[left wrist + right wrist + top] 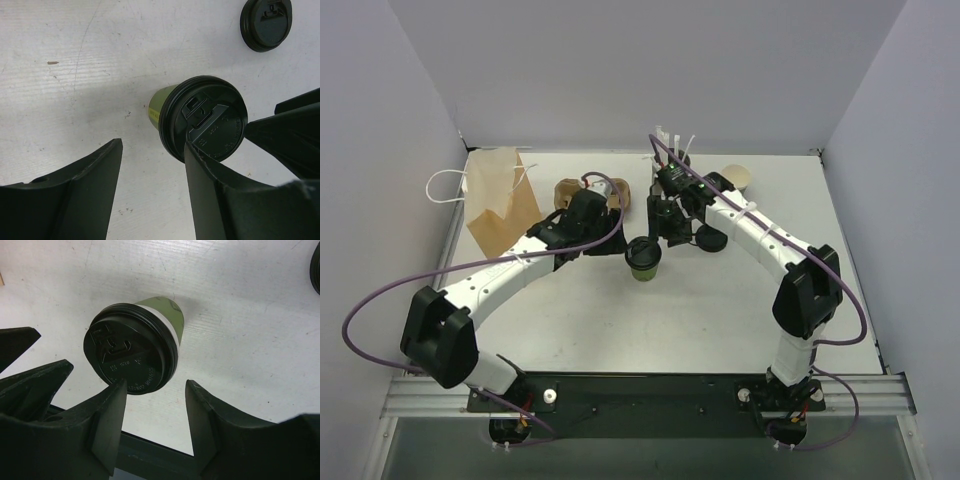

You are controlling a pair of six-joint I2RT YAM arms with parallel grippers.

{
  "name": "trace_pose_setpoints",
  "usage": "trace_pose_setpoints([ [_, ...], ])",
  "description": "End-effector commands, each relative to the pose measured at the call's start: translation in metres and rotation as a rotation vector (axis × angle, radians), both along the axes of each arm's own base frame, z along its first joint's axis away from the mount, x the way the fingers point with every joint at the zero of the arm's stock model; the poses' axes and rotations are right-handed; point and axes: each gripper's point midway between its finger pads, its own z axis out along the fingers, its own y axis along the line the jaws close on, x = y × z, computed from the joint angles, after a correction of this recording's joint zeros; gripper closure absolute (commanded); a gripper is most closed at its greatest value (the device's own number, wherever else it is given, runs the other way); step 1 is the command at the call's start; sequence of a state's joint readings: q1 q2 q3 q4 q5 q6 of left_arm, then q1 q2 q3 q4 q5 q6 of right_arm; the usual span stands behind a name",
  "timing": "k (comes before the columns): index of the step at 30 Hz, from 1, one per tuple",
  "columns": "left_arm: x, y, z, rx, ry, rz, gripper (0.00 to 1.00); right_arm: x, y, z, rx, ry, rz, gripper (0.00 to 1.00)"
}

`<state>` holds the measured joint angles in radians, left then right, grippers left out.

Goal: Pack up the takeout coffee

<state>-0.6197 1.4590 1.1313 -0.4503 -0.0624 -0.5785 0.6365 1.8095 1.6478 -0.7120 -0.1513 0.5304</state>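
Standing upright on the white bench (720, 320), the small green paper cup with its round black plastic lid (645, 262) sits between the arms, seemingly free for a side grasp. The left gripper (152, 195) and right gripper (155, 425) hover over it, jaws part-open, holding nothing.

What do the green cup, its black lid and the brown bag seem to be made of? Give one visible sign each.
Green cup: probably paper, with a matte wall and a small yellow print.
Black lid: likely moulded plastic, with a slight sheen and an embossed tab and lettering.
Brown bag: looks like kraft paper, dull, creased and standing unevenly.
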Motion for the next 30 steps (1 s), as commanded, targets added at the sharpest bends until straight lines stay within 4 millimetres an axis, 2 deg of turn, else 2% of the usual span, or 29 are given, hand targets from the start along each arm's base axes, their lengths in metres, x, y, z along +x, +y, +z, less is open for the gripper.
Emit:
trace_pose_setpoints([
  [1,0.012,-0.015,0.020,-0.033,-0.057,-0.024,0.38,0.000,0.007,0.002,0.036,-0.010,-0.002,0.56],
  [9,0.013,-0.022,0.015,-0.028,-0.044,-0.034,0.44,0.000,0.007,-0.008,0.028,0.003,-0.011,0.69],
  [14,0.014,-0.023,0.016,-0.029,-0.043,-0.035,0.44,0.000,0.005,-0.012,0.020,0.011,-0.015,0.73],
  [30,0.015,-0.029,0.016,-0.038,-0.040,-0.052,0.46,-0.005,-0.002,-0.028,-0.005,0.041,-0.026,0.79],
])
